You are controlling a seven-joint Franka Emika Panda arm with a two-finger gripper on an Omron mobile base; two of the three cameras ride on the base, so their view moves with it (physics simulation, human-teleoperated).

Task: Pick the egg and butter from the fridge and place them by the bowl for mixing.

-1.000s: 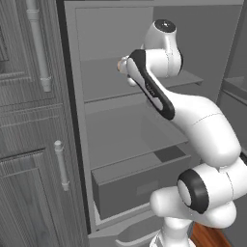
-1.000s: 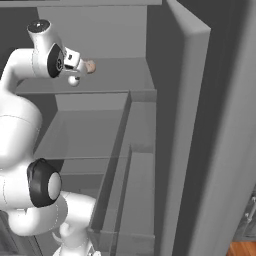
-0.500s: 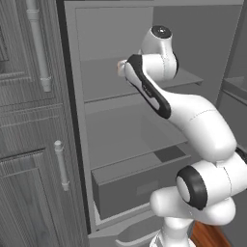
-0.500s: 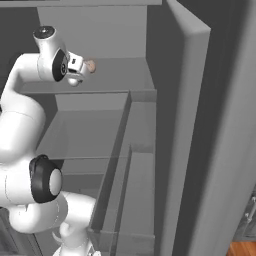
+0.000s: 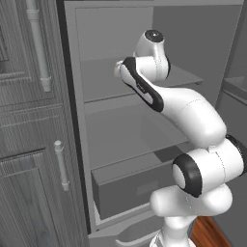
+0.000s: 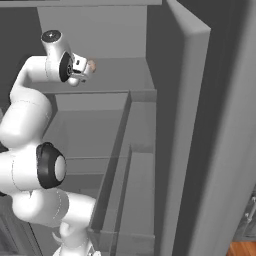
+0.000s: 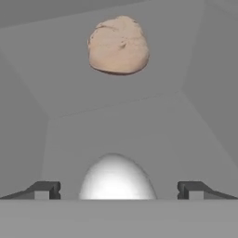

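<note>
The white egg [image 7: 116, 179] lies on the fridge's upper shelf [image 5: 103, 84], right in front of my hand. It sits between the two dark fingertips [image 7: 46, 189], with a gap on each side. My gripper [image 7: 118, 189] is open around it and does not touch it. From the base views, the gripper [image 6: 82, 70] reaches into the tall grey fridge [image 6: 100, 130] at upper-shelf height. The butter and the bowl are out of view.
A round tan-brown lump [image 7: 118, 45] rests farther back on the same shelf, also seen as the tan lump [image 6: 92, 65] just past the hand. Below are a second shelf [image 5: 125, 140] and a grey drawer [image 5: 130, 185]. Dark wood cabinets [image 5: 29, 144] stand left; the fridge door [image 6: 200, 150] right.
My hand has slid a little deeper along the upper shelf toward the tan lump. The base has not moved.
</note>
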